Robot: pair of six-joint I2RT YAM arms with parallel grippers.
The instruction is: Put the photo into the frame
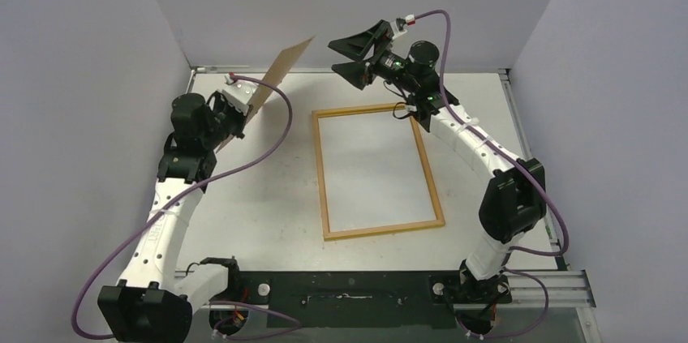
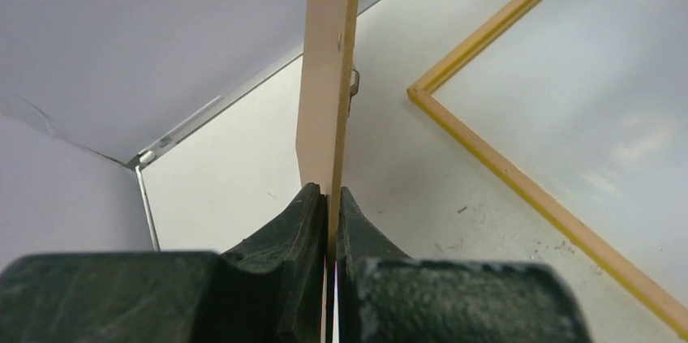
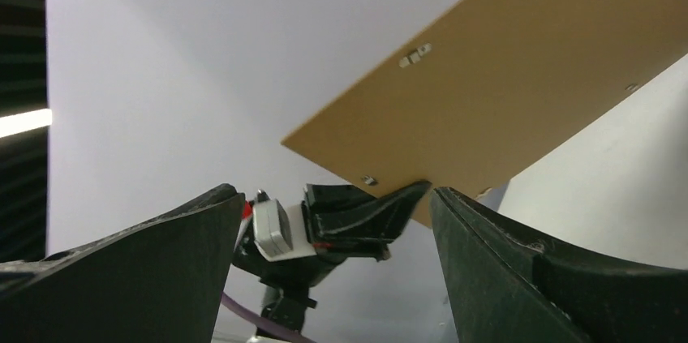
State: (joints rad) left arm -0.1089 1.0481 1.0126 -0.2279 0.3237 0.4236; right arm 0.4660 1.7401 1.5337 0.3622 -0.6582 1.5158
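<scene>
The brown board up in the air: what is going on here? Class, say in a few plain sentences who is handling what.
The left gripper is shut on one edge of the brown board and holds it tilted in the air over the far left of the table. The right gripper hangs open beside it, touching nothing. The frame lies flat between the arms, wood-coloured side up. Whether the photo lies in it cannot be told.

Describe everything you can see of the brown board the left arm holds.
The brown backing board is a thin, flat rectangle, like hardboard, with small metal tabs on one face. The left gripper is shut on its lower edge, holding it tilted above the far left of the table. Nothing else touches it.
</scene>
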